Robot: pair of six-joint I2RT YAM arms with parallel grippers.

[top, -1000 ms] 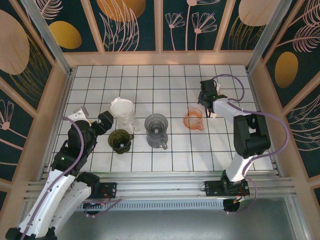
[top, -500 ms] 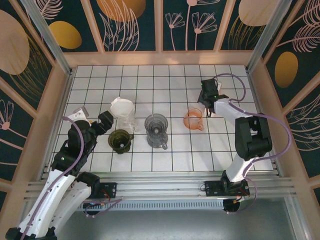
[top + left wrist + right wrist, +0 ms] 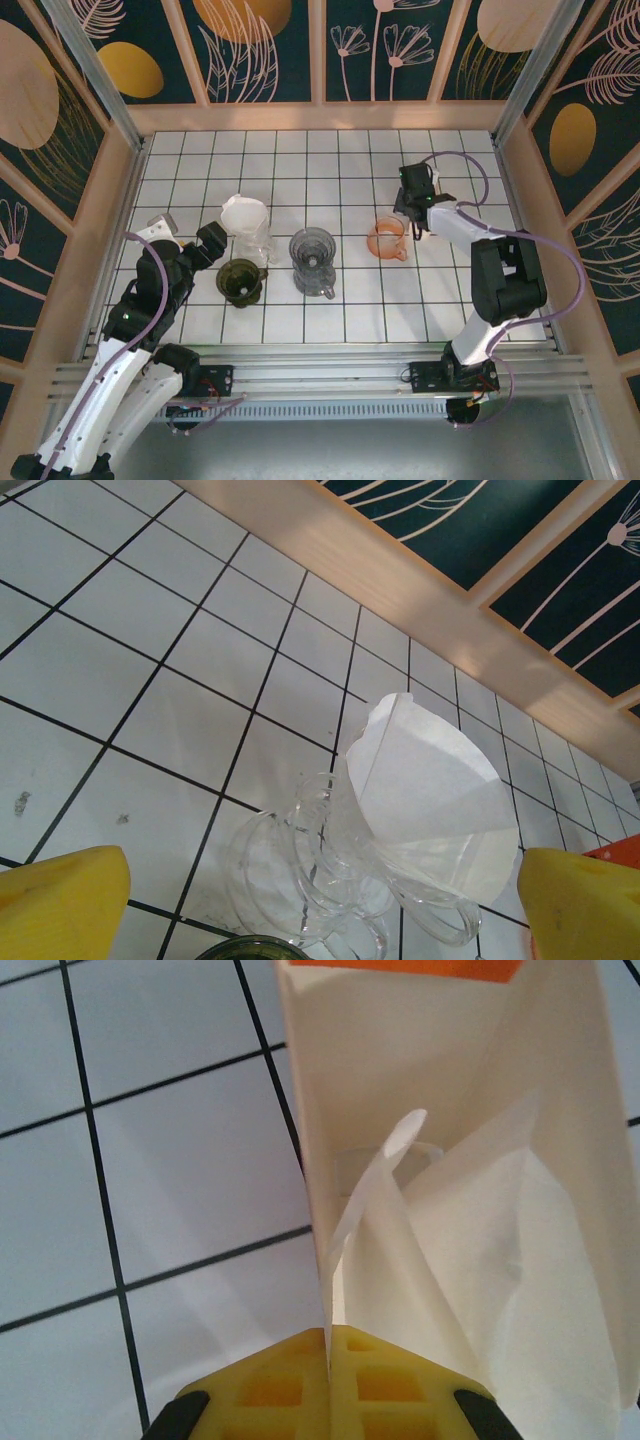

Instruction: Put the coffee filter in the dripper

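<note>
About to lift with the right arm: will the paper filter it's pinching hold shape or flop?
Probably floppy: the filter curls and creases above the shut right gripper. Likely very light; the sheet looks thin. It could slip or tear, with only an edge pinched.

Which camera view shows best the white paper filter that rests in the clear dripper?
The left wrist view: the white paper filter is near and large, its cone and edge plain, resting in the clear dripper. The top external view shows it as a small white shape from above.
</note>
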